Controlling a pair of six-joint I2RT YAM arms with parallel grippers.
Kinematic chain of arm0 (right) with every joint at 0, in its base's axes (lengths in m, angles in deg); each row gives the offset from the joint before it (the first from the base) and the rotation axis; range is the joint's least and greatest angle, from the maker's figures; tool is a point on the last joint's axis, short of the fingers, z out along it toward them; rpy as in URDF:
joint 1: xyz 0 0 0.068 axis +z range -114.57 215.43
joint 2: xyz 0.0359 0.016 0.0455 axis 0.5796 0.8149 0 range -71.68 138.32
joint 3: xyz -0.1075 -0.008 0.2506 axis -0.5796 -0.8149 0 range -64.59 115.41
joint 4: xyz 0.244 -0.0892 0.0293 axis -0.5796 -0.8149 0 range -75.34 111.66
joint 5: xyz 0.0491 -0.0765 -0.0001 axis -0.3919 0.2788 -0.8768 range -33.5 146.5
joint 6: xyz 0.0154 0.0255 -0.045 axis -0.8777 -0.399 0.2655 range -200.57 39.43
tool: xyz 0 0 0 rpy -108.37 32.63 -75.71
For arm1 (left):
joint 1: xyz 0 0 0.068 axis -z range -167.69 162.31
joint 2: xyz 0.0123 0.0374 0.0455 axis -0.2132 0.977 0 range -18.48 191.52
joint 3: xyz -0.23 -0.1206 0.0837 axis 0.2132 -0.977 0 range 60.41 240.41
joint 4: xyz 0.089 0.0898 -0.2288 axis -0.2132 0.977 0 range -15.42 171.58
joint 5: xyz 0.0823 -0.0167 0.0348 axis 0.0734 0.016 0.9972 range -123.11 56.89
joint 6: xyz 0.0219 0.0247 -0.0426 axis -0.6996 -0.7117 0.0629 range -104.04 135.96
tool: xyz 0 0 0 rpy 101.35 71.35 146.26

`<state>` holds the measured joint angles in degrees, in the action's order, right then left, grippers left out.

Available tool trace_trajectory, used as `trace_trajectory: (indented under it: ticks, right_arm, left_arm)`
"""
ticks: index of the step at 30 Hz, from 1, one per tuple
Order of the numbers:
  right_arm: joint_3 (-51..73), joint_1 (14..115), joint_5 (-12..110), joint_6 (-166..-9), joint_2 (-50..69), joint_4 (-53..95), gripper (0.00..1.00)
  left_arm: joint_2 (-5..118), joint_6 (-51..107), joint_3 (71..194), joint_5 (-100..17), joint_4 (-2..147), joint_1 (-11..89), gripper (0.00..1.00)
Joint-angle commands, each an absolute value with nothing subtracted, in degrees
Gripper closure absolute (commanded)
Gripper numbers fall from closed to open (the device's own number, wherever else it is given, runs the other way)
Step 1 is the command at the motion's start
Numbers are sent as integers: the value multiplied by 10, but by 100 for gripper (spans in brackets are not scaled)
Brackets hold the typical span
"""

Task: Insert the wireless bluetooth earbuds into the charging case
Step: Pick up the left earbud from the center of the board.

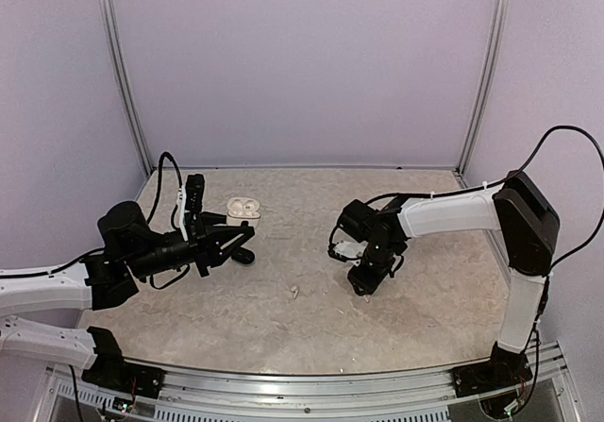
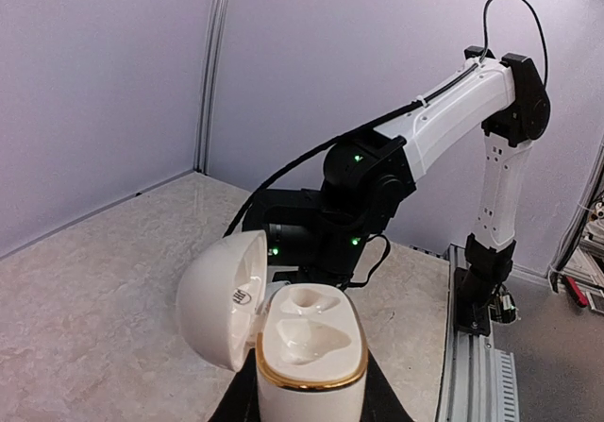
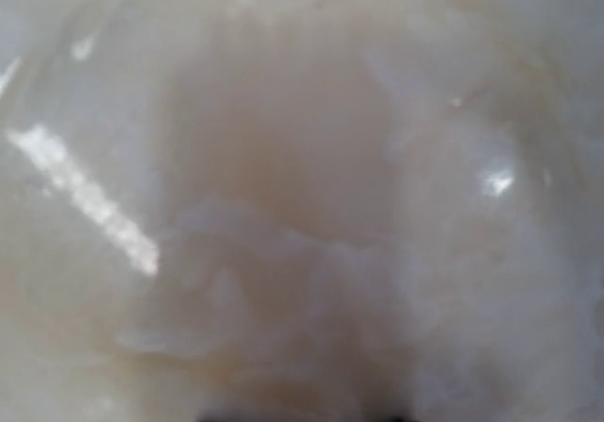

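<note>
The white charging case (image 2: 311,351) with a gold rim stands upright with its lid (image 2: 219,299) swung open to the left. Both sockets are empty. It also shows in the top view (image 1: 243,209). My left gripper (image 1: 238,239) is shut on the case's base, and its dark fingers (image 2: 385,401) flank the case. A tiny white speck, possibly an earbud (image 1: 294,293), lies on the table between the arms. My right gripper (image 1: 363,283) points down at the table. The right wrist view is a glossy cream blur, so its jaws and any load are hidden. No black buds show.
A small black object (image 1: 243,255) lies just below the left gripper's fingers. The right arm (image 2: 359,195) stands opposite the case. Purple walls enclose the beige marbled table (image 1: 302,332), with a metal rail (image 1: 330,384) along its near edge.
</note>
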<state>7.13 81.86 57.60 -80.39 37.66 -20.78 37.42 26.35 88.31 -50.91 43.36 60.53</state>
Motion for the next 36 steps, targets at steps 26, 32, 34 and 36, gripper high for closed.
trace_trajectory:
  ticks: [26, 32, 34, 36]
  right_arm:
    - [68, 822, 548, -842, 370, -249, 67]
    - [64, 828, 544, -847, 370, -249, 68]
    - [63, 829, 542, -847, 369, -247, 71]
    - [64, 830, 541, -847, 369, -246, 73]
  left_arm:
    - [380, 256, 894, -508, 422, 608, 100]
    - [385, 257, 895, -510, 417, 608, 100]
    - [385, 256, 895, -510, 417, 608, 100]
    - [386, 256, 895, -510, 417, 608, 100]
